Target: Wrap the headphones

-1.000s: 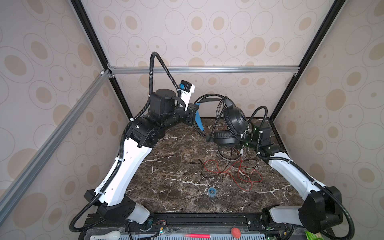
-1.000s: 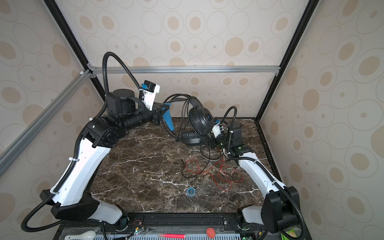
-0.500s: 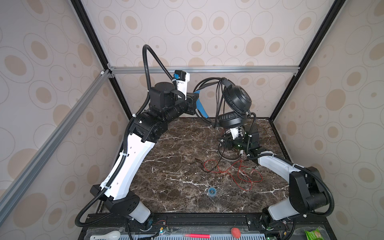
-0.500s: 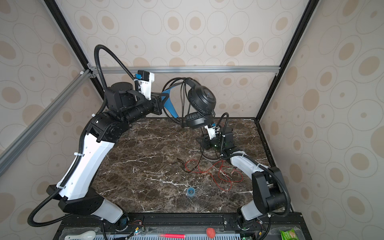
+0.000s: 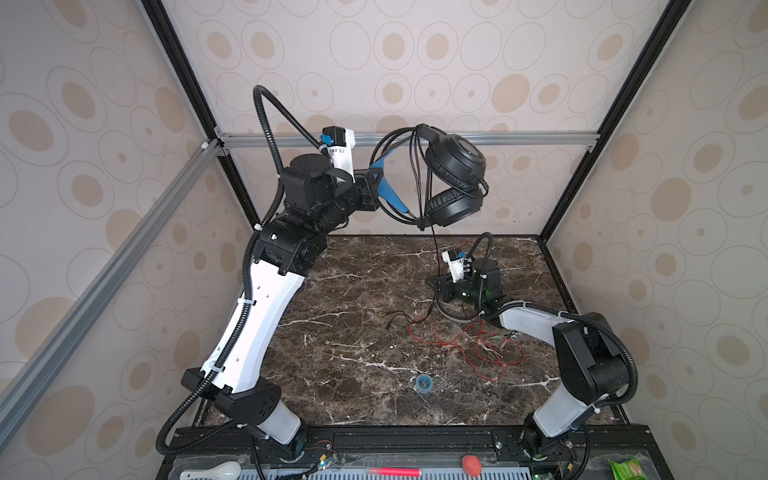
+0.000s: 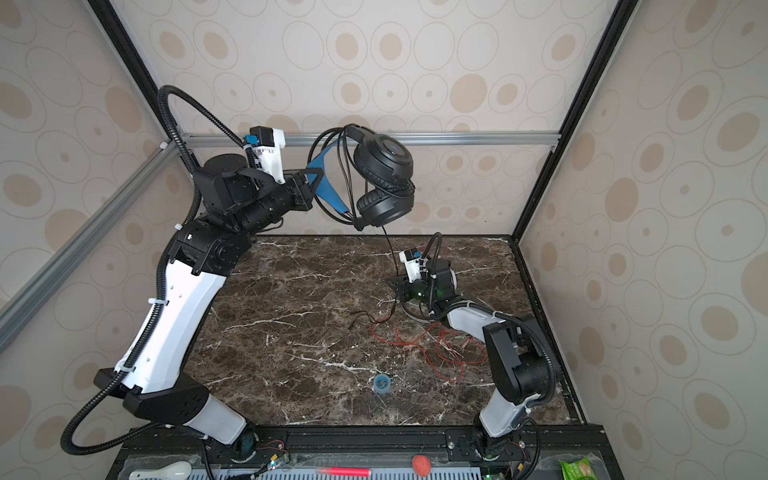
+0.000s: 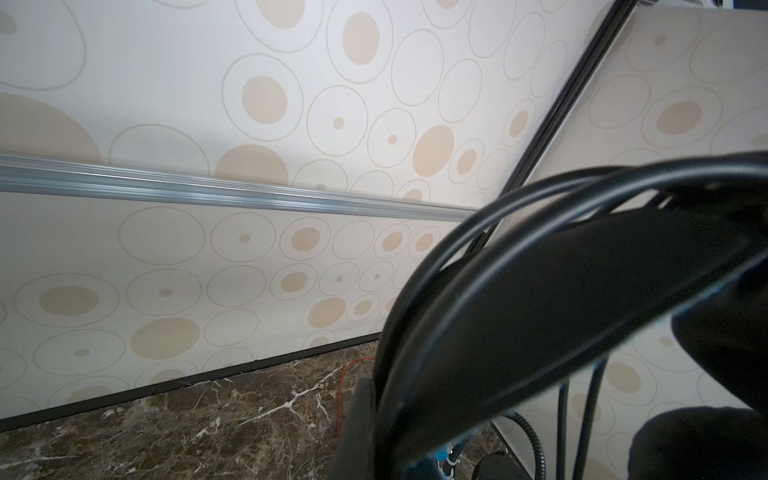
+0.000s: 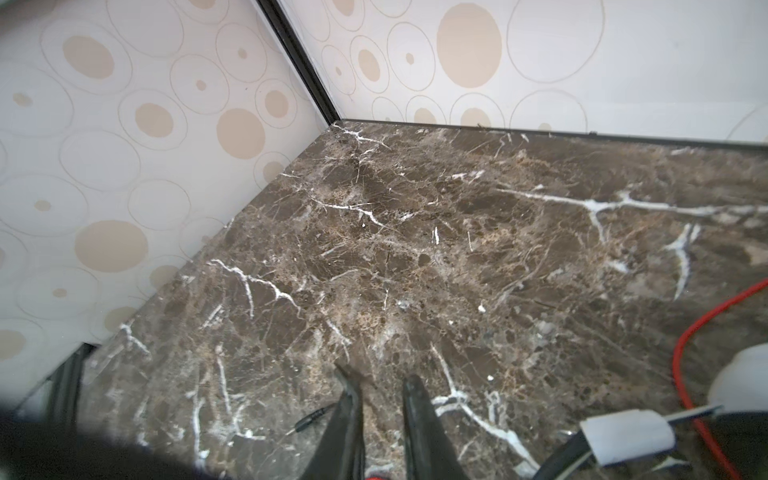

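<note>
left gripper (image 5: 375,183): closed on the headband of the black headphones (image 5: 455,166), raised high at far centre. right gripper (image 5: 434,284): low over the table (image 5: 353,332), far right, at the hanging black cord (image 5: 433,249); jaws narrowly apart, grip cannot be told. white headphones (image 8: 739,374) and red cord (image 5: 494,365) lie beside it.

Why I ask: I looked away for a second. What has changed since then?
The left tool, shut on the black headphones, lifted them up toward the back rail. The right tool drew away from them, down to the table, its jaws narrowing; whether it pinches the black cord is unclear. The red cord and small blue ring stayed put.
</note>
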Robot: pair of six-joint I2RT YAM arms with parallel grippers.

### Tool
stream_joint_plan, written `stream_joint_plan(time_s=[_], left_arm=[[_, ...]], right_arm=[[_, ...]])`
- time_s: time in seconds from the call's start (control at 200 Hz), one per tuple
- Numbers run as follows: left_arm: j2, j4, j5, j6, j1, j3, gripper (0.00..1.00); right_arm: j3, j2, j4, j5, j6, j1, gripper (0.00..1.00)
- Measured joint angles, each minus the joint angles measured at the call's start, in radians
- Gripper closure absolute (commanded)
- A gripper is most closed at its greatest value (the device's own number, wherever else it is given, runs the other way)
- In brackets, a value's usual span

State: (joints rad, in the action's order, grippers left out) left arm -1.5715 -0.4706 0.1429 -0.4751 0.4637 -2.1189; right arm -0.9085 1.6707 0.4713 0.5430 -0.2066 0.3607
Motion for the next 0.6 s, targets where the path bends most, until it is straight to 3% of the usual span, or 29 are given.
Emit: stream_joint_plan(time_s=[0.08, 0.285, 0.6], left_arm=[[0.001, 0.035, -0.02, -0.031, -0.019, 0.023, 1.0], [0.0, 0.085, -0.105, -0.101, -0.049, 0.106, 1.0], [-0.047, 0.104, -0.246, -0.128, -0.071, 0.114, 1.0]], right_arm=[[-0.001, 0.0, -0.029, -0.023, 0.014, 0.016, 1.0], [-0.006, -0.026, -0.159, -0.093, 0.095, 0.064, 1.0], [-0.006, -0.199, -0.363, -0.207, 0.221, 0.187, 1.0]])
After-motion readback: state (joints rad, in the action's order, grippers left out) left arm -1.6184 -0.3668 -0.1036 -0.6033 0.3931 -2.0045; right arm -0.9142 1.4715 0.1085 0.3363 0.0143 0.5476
